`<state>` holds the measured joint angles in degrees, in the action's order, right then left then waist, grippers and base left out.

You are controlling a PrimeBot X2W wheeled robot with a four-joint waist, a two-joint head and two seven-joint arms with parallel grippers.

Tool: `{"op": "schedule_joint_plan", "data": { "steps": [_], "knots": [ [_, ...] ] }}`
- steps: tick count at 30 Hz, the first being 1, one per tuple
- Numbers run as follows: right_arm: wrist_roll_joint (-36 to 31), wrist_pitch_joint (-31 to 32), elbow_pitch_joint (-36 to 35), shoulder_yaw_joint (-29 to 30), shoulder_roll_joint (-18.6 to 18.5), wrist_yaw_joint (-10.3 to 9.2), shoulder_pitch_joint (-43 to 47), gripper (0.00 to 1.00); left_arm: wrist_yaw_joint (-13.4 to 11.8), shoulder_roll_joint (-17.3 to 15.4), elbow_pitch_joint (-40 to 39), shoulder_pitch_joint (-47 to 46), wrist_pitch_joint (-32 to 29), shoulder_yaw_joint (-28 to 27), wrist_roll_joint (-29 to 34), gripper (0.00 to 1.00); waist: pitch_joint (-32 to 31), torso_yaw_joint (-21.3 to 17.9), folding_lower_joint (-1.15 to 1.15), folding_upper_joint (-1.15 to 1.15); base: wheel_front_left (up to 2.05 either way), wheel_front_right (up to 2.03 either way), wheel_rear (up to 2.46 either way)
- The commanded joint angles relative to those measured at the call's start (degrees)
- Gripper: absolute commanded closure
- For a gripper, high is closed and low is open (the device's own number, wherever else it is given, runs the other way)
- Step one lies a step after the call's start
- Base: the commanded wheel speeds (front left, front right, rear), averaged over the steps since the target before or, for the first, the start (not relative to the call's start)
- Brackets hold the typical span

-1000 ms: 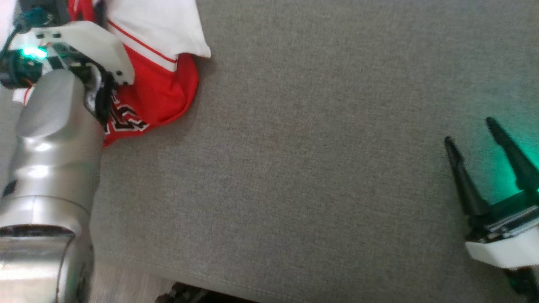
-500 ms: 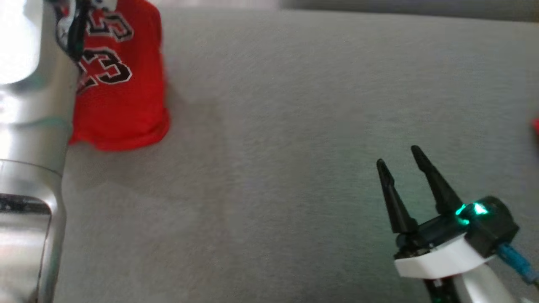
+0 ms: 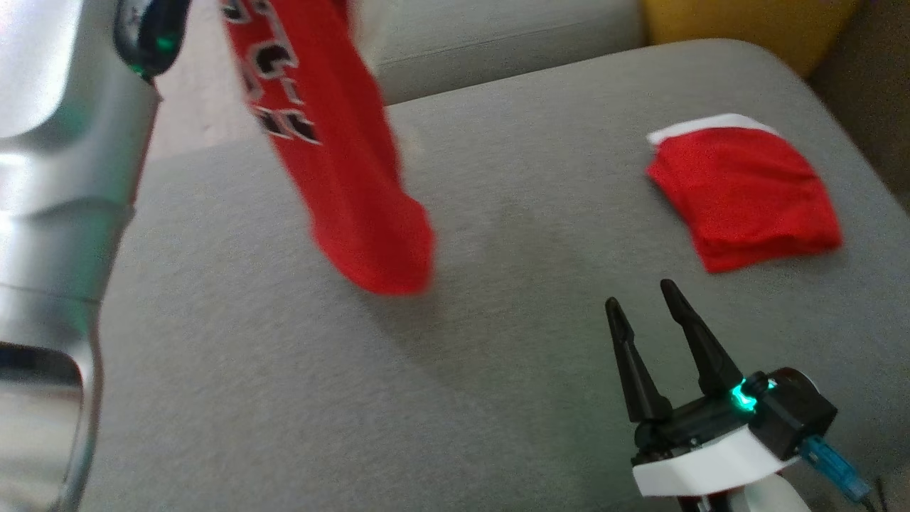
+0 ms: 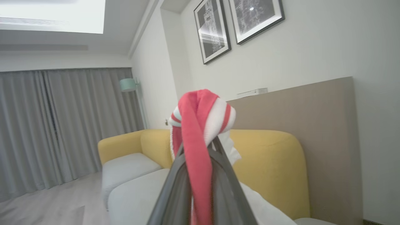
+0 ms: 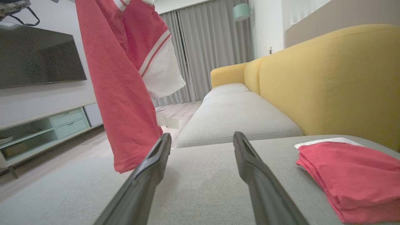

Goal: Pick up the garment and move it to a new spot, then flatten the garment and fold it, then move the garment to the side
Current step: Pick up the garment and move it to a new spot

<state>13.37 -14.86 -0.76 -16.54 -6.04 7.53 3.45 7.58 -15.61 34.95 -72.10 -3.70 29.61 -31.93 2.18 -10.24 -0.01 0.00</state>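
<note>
1. A grey sofa seat (image 3: pixel 498 370) is serving as the work surface, with a yellow back (image 5: pixel 328 84) rising behind it. Grey curtains (image 4: pixel 62 125), a dark TV (image 5: pixel 37 59) and framed pictures (image 4: pixel 237 25) are showing around the room.
2. The garment (image 3: pixel 341 178), a red jersey with white trim and black numerals, is hanging in a long drape over the seat's left part. Its blurred hem is dangling near the cushion.
3. A folded red pile (image 3: pixel 746 192) with a white edge is lying on the seat's far right, well apart from the jersey.
4. The left gripper (image 4: pixel 199 147) is pinching the garment's bunched top between nearly closed fingers.
5. The right gripper (image 3: pixel 640 297) is hovering low over the seat, its fingers parted and holding nothing.
6. Since half a second ago the head camera has been shifting. The garment, then hanging close beside the left arm (image 3: pixel 64 178), is now swinging out toward the seat's middle.
</note>
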Motion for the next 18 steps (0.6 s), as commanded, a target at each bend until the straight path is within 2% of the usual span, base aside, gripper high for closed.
{"op": "schedule_joint_plan", "data": {
  "steps": [1,6,10,18],
  "knots": [
    [-0.06,-0.14,-1.84,-1.30,0.55,-0.04,-2.20,0.00,-0.10,-1.22,-2.25,-0.96,-0.65,-1.13,-0.98,1.00,-0.85,-5.12,0.01,0.00,0.00,0.00,0.00],
    [0.29,-0.14,-2.41,-0.58,1.12,-0.04,-2.71,0.00,-0.17,1.50,-4.18,4.00,0.18,0.67,-1.97,1.00,2.01,-5.70,0.01,0.00,0.00,0.00,0.00],
    [0.52,-0.14,-2.60,0.57,1.44,-0.04,-3.47,0.00,-0.89,3.74,-5.59,14.15,2.83,3.15,-2.61,1.00,5.40,-4.79,0.01,0.00,0.00,0.00,0.00],
    [0.32,-0.14,-2.45,1.64,1.88,-0.04,-5.69,0.00,-5.96,7.78,-0.74,39.73,15.95,4.57,-4.21,1.00,9.78,-1.57,0.01,0.00,0.00,0.00,0.00]
  ]
}}
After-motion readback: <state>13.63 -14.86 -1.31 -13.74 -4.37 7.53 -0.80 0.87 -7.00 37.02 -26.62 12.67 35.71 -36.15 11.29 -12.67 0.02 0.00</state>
